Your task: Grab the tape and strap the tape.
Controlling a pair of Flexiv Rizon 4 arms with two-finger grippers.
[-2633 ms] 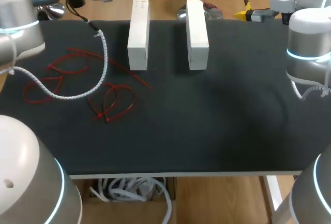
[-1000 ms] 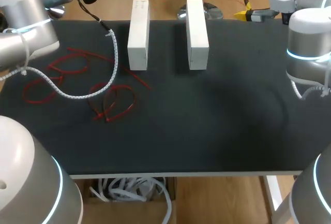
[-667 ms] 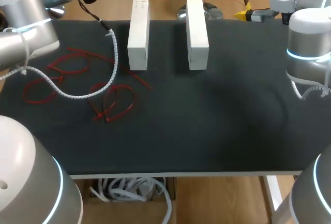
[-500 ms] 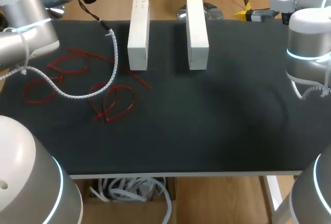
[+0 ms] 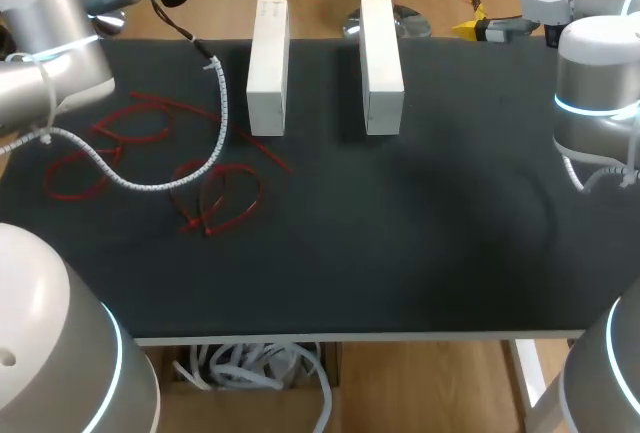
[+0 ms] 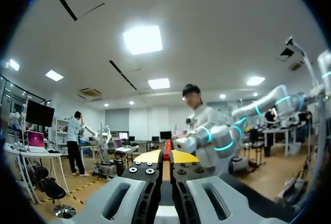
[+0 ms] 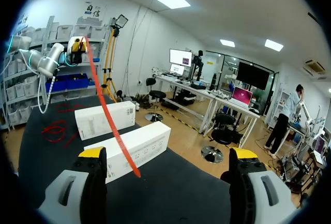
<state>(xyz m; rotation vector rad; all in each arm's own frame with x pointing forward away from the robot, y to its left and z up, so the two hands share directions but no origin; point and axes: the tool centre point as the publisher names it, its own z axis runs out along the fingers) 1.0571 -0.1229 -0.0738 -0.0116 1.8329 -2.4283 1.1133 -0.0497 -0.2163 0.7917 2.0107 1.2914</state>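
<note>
Left claw pinching thin, long, straight red strap; right claw spread wide.

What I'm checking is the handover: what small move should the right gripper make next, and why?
Probably ease the right gripper forward to the free end of the red tape and shut on it. The left gripper is shut on the other end, and the free end shows ahead of the right gripper's open fingers, touching neither.

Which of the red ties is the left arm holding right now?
The straight red tie, pinched by the jaws of the left gripper and held in the air; the other ties lie looped on the table.
</note>
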